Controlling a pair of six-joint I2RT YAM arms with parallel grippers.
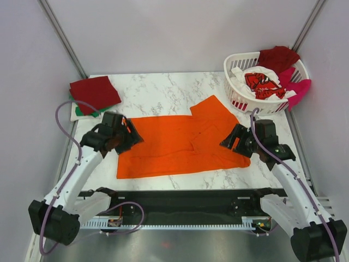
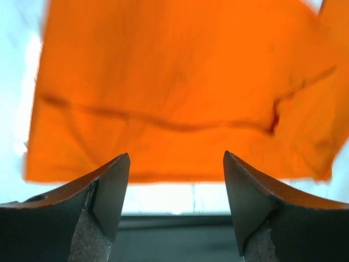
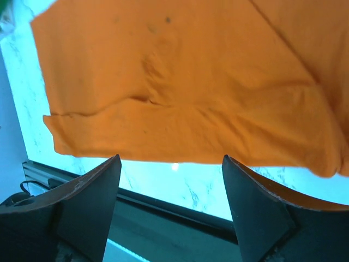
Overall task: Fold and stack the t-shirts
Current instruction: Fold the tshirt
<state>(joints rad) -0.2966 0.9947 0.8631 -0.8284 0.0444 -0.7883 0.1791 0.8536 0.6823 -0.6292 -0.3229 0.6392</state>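
We see the orange t-shirt (image 1: 180,144) spread on the worktop (image 1: 163,93), its long axis running between our two arms, with the left gripper (image 1: 125,134) at its left end and the right gripper (image 1: 234,143) at its right end, equally near, both wide open and empty.

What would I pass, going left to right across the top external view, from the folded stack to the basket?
dark red folded shirt → left fingers → orange t-shirt → right fingers → white laundry basket
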